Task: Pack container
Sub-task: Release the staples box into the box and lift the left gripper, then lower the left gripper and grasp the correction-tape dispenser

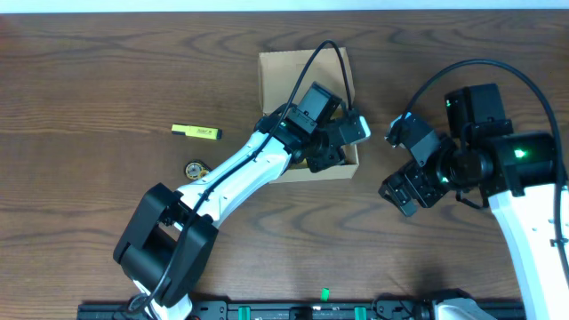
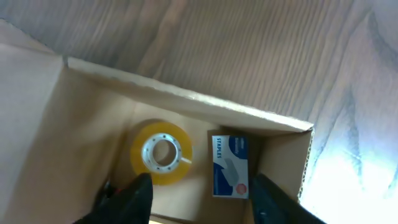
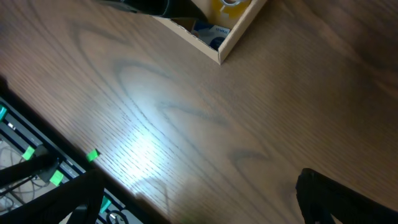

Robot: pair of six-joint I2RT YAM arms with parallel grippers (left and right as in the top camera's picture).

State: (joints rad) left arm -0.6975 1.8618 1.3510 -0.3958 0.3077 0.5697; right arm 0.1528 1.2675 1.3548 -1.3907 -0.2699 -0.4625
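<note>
Left gripper (image 2: pixel 202 194), jaws apart and empty, above container (image 2: pixel 186 99) holding tape roll (image 2: pixel 160 151) beside staples box (image 2: pixel 229 165); right gripper (image 3: pixel 199 186), jaws wide and empty, over table (image 3: pixel 186 93).

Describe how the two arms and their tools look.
Both the left arm and the right arm have white links with black joint housings, and a black cable loops above each wrist. A green light glows on the right arm. The left tool and the right tool have plain black fingers.
</note>
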